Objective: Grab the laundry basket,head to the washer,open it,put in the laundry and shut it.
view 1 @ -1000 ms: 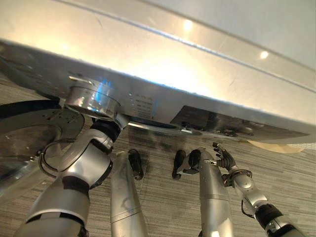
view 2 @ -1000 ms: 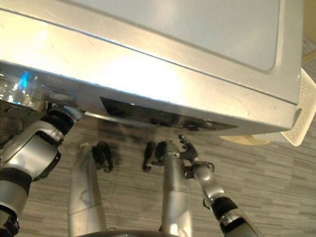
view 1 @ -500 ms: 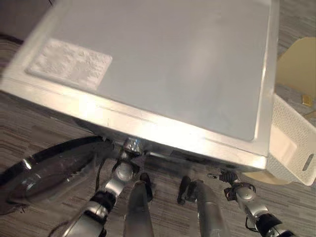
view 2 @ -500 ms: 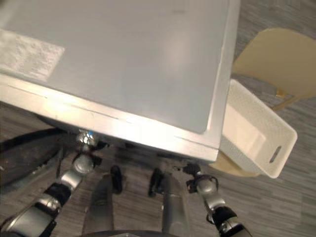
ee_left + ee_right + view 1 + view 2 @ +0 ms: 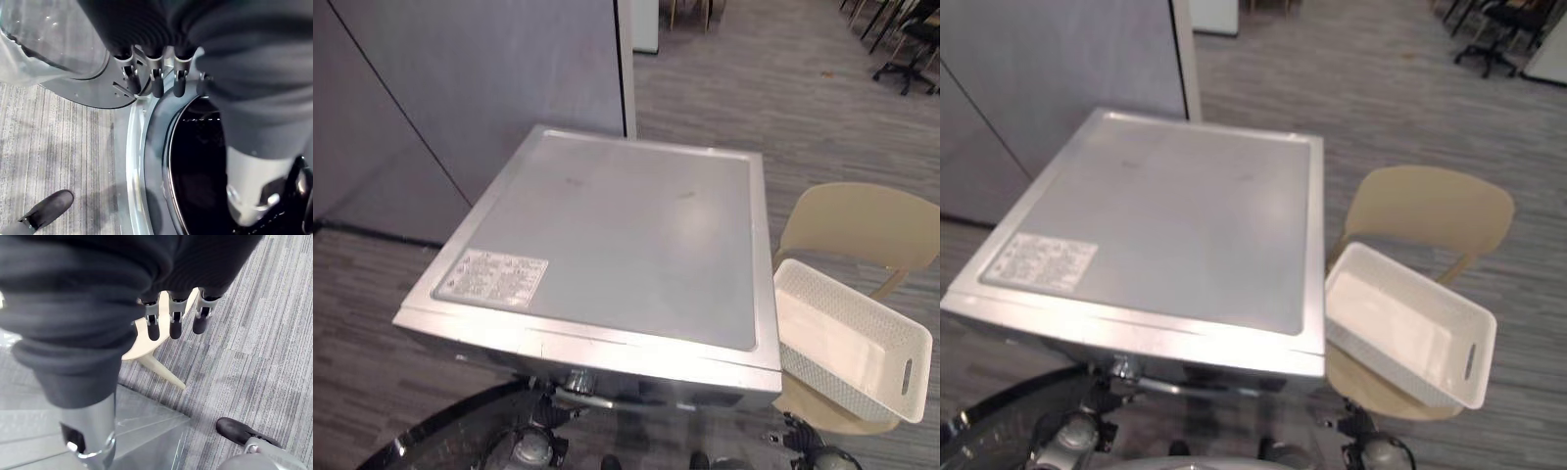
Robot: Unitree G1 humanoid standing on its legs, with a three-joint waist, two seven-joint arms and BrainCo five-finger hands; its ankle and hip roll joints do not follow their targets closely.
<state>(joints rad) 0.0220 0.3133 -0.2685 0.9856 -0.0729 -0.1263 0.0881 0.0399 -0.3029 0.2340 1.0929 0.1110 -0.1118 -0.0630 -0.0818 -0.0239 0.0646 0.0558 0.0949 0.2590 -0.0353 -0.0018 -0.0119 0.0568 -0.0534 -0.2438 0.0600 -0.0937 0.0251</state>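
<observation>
The grey washer (image 5: 617, 245) stands right before me, seen from above. Its round glass door (image 5: 440, 439) hangs open at the lower left, and the dark drum (image 5: 200, 161) shows in the left wrist view. My left hand (image 5: 152, 78) is open, its straight fingers close to the door opening's metal rim. The white perforated laundry basket (image 5: 1410, 338) rests tilted on a beige chair (image 5: 1430, 211) to the washer's right; I see no laundry in it. My right hand (image 5: 172, 316) hangs open and holds nothing, low in front of the chair beside the washer's right front corner.
A grey partition wall (image 5: 480, 78) runs behind and to the left of the washer. Striped grey carpet (image 5: 1381, 88) stretches to the back right, where dark office chairs (image 5: 901, 49) stand. The chair's beige leg (image 5: 159, 369) reaches out over the carpet near my right hand.
The camera has swung up from the washer's front panel to its top, so the whole picture shifted. Both arms now sit at the bottom edge. The door stays open.
</observation>
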